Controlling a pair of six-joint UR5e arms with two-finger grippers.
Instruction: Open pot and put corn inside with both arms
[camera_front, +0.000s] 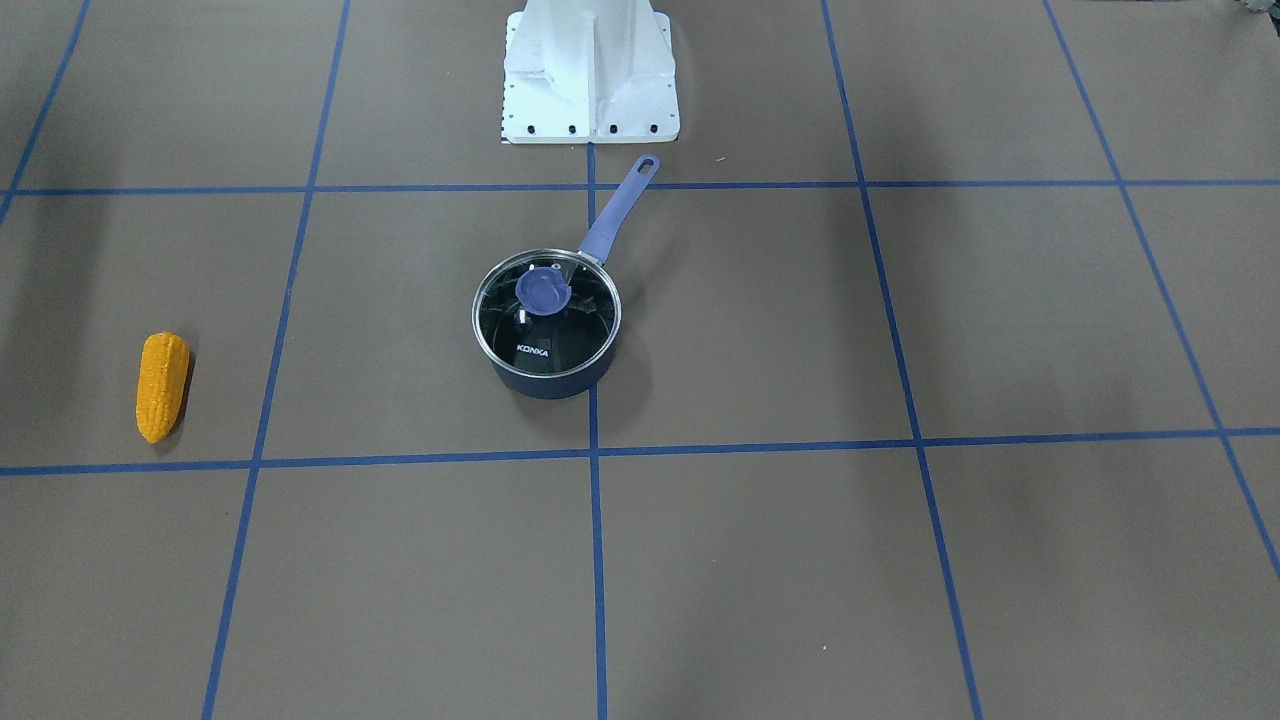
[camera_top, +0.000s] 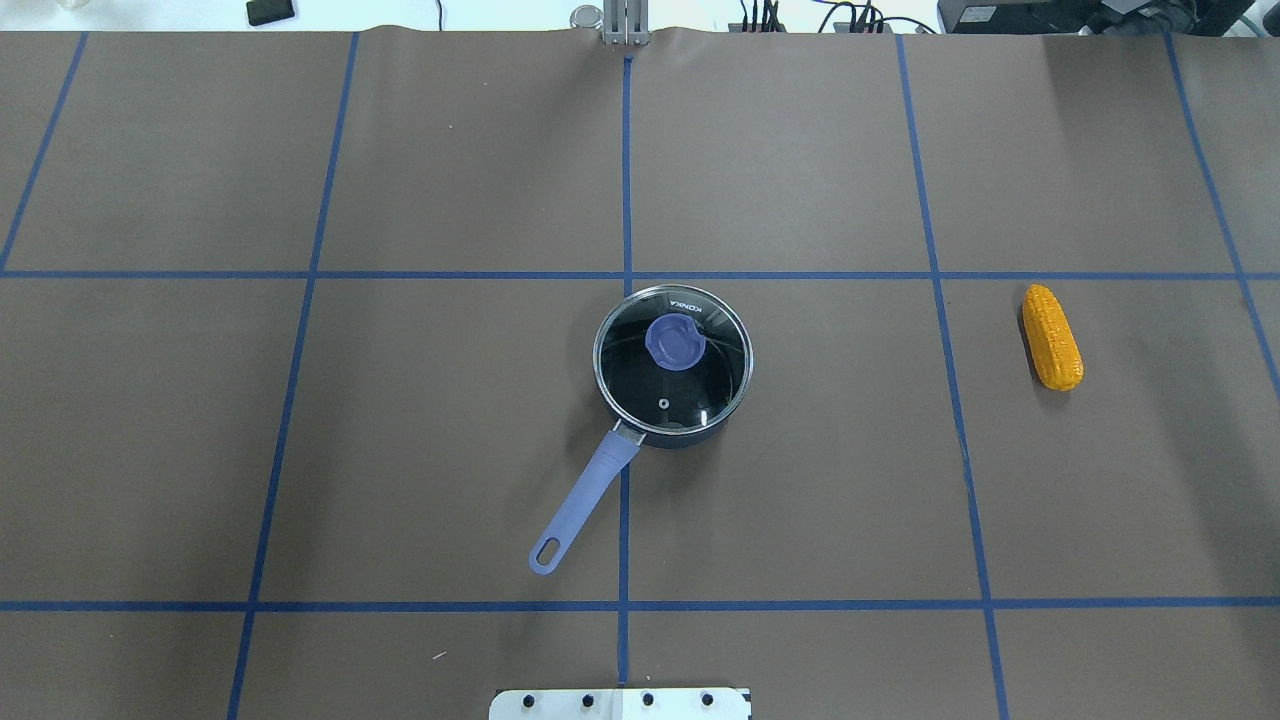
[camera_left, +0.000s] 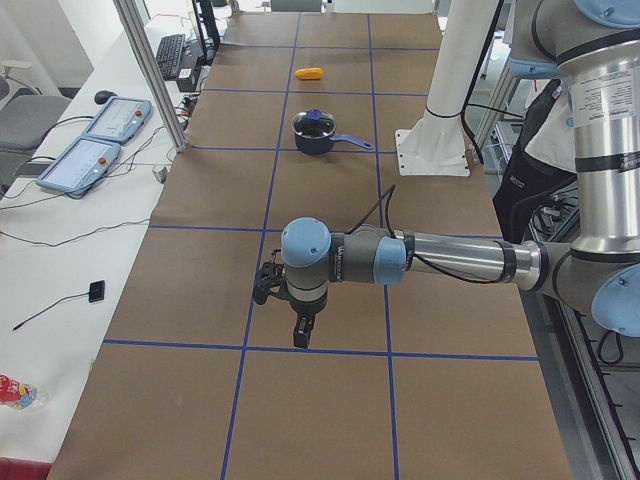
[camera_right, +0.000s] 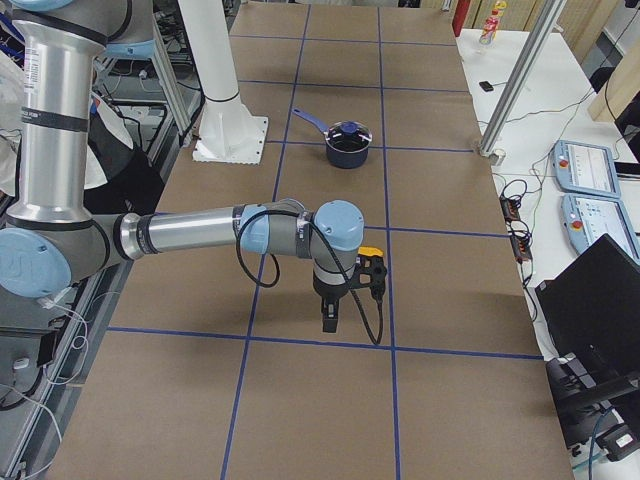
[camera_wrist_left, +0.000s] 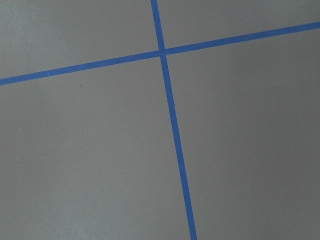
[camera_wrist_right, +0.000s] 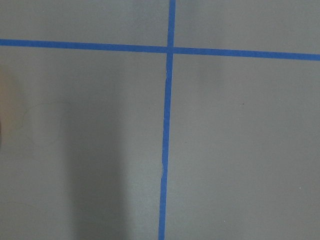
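Note:
The dark blue pot (camera_top: 672, 370) stands at the table's middle with its glass lid (camera_top: 671, 361) on and a purple knob (camera_top: 675, 342) on top. Its purple handle (camera_top: 585, 494) points toward the robot base. The orange-yellow corn (camera_top: 1051, 336) lies on the table far to the pot's right; in the front-facing view the corn (camera_front: 161, 385) is at the left. My left gripper (camera_left: 300, 335) shows only in the exterior left view, well away from the pot (camera_left: 316, 130). My right gripper (camera_right: 330, 318) shows only in the exterior right view, well above the table. I cannot tell whether either is open or shut.
Brown table cover with a blue tape grid (camera_top: 625, 275). The white robot base (camera_front: 590, 75) stands behind the pot. Control pendants (camera_left: 95, 140) and cables lie on the white bench beside the table. Both wrist views show only table and tape.

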